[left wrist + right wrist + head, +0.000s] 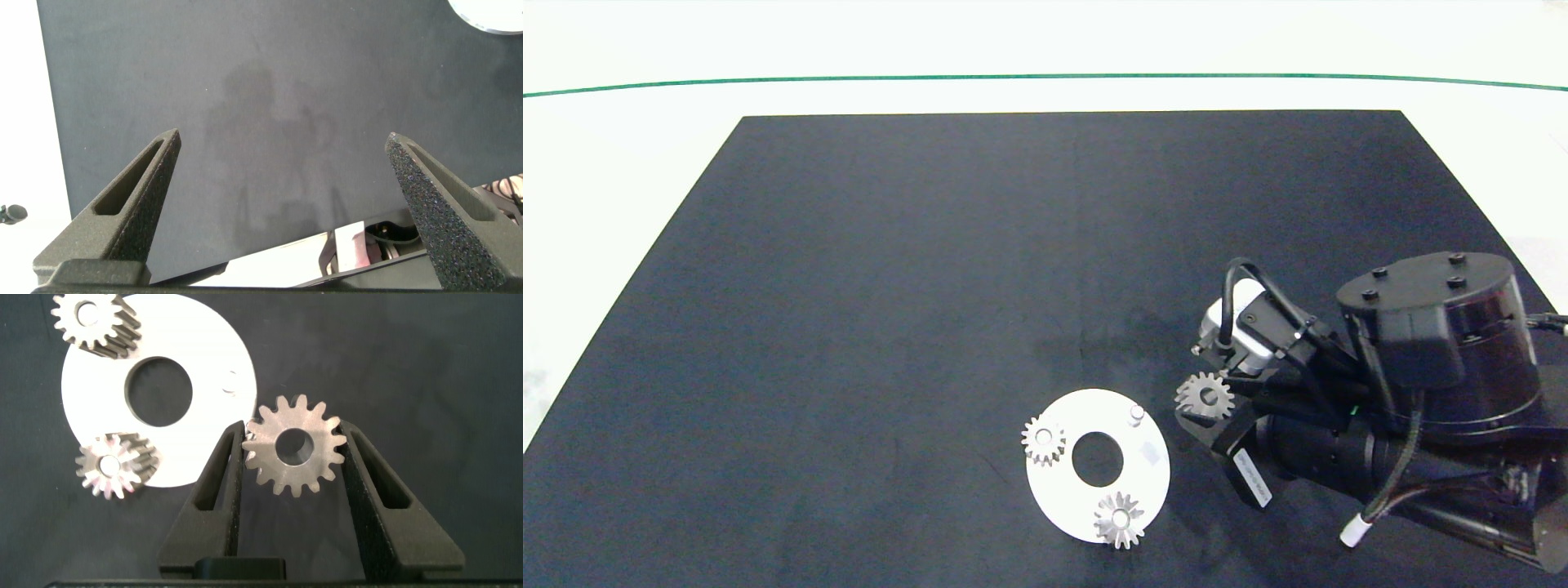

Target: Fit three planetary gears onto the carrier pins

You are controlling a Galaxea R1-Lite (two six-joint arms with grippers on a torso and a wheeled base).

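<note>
A white ring-shaped disc (1152,478) lies on the dark mat near the front edge. Two planetary gears sit on its carrier pins, one (1043,441) at the left rim and one (1119,519) at the front rim. The third pin (1135,415) stands bare. My right gripper (1205,402) is shut on the third silvery gear (1205,395), held flat just right of the disc, close to the bare pin. The right wrist view shows that gear (294,447) between the fingers (233,453), beside the disc (204,359) and bare pin (231,380). My left gripper (282,139) is open over bare mat.
The dark mat (931,286) covers most of the white table (605,204). A green line (1045,77) runs across the table's far side. The right arm's bulky body (1437,367) fills the front right corner. The disc's rim (490,12) shows in the left wrist view.
</note>
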